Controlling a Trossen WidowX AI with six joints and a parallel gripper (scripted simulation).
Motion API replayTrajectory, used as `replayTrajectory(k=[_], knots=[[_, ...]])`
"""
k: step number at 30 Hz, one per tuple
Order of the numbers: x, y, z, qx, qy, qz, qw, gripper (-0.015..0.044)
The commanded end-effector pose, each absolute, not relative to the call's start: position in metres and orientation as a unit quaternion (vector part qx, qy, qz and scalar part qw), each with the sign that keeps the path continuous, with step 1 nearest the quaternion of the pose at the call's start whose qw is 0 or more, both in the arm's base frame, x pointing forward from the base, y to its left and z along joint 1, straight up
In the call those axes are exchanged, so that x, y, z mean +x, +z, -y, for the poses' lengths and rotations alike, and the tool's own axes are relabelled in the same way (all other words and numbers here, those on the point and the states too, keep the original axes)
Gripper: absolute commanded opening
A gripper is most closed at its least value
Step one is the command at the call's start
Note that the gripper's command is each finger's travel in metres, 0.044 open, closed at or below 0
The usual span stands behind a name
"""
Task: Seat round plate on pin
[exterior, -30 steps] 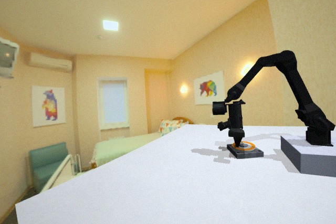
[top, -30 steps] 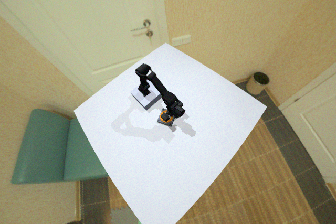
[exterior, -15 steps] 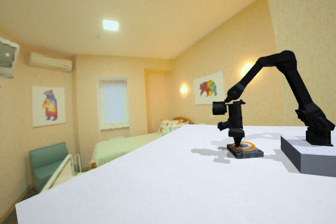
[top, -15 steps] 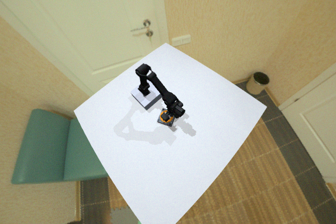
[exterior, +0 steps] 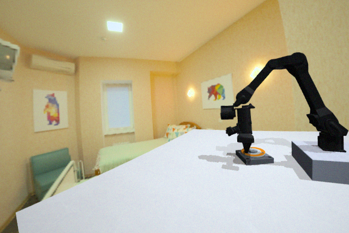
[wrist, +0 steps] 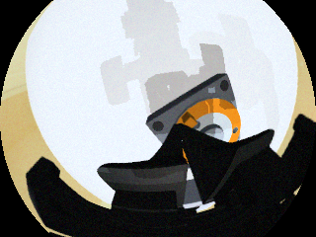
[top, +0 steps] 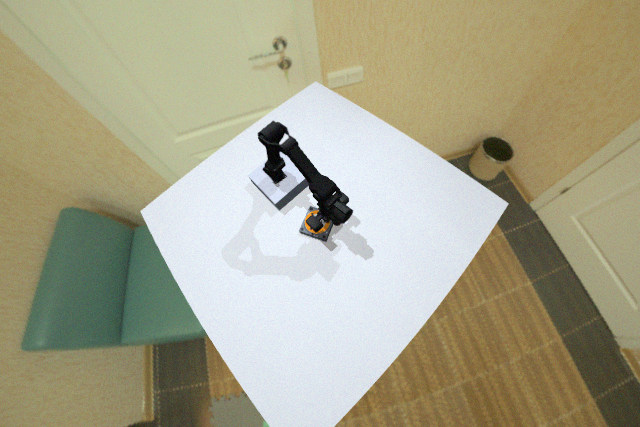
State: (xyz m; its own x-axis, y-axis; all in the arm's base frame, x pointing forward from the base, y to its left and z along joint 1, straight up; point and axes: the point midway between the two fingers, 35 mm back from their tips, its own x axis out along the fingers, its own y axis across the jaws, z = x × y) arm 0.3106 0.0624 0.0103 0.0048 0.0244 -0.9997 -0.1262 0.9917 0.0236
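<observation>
From the top view, I am reaching my black end effector (top: 321, 219) down over the round grey plate with the orange rim (top: 313, 221). The plate is sitting on the dark square base (top: 316, 230), which is lying on the white worktop (top: 361, 282) just beside my grey mounting block (top: 279, 185).

From the side view, I am pointing my end effector (exterior: 246, 149) straight down, with its tip at the plate's (exterior: 254, 151) near edge. I think I am using it as a poker to turn the plate, so the hole can come over the pin. I cannot see the pin or the hole here.

From the wrist view, my fingers are pressed together with nothing between them. They are hiding part of the plate (wrist: 213, 121), so I cannot tell if it is lying flat.
</observation>
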Motion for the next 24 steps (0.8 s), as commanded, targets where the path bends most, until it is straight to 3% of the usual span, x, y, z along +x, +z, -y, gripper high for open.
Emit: replayTrajectory(k=[1, 24], knots=[[0.3168, 0.0096, -0.0554, -0.04, 0.043, -0.697, 0.714, 0.0], [0.3234, 0.0099, -0.0511, -0.04, 0.043, -0.697, 0.715, 0.0]])
